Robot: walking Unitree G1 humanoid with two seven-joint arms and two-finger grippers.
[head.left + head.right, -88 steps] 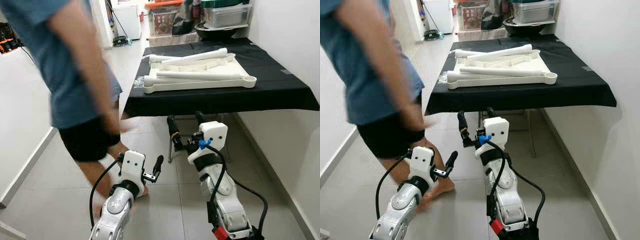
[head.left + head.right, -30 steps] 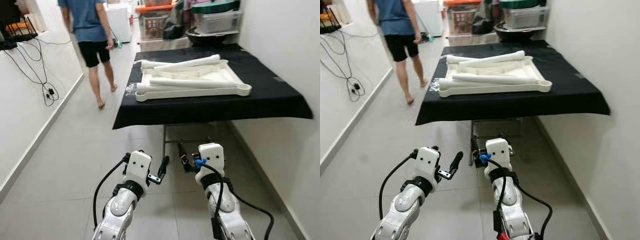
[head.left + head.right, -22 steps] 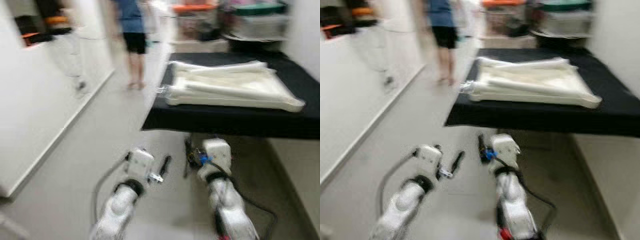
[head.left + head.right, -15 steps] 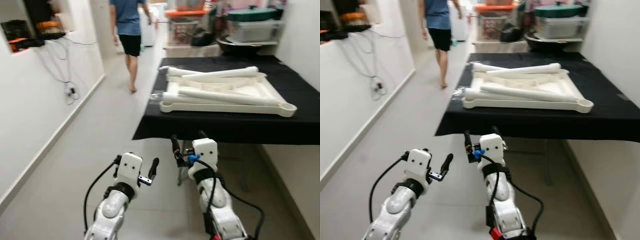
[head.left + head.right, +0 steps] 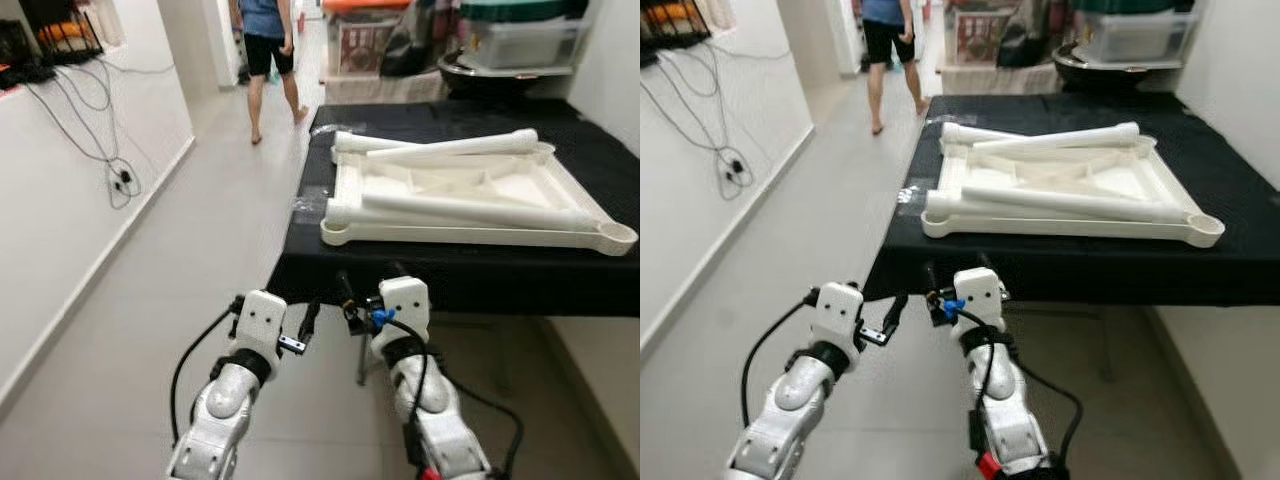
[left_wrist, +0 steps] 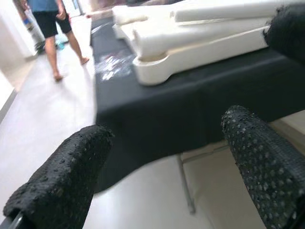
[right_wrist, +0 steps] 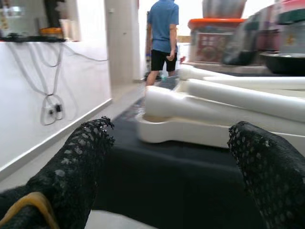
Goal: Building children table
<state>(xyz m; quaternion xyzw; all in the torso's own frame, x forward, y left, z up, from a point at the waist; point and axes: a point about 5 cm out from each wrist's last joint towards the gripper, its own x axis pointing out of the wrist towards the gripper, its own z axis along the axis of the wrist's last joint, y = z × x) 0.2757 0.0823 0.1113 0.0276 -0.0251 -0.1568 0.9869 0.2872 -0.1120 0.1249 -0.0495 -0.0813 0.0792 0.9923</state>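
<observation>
White plastic tabletop (image 5: 470, 205), upside down on the black-draped table (image 5: 590, 160), with loose legs (image 5: 470, 210) laid across it.

Both the left gripper (image 5: 300, 330) and the right gripper (image 5: 368, 290) are held level, higher than the table top, just short of the table's near edge, fingers spread, holding nothing. Best to close in squarely and keep both arms above that edge while reaching for the nearest leg. Open floor lies left of the table, where a person (image 5: 266, 40) walks beyond its far end; a wall stands close on its right.
</observation>
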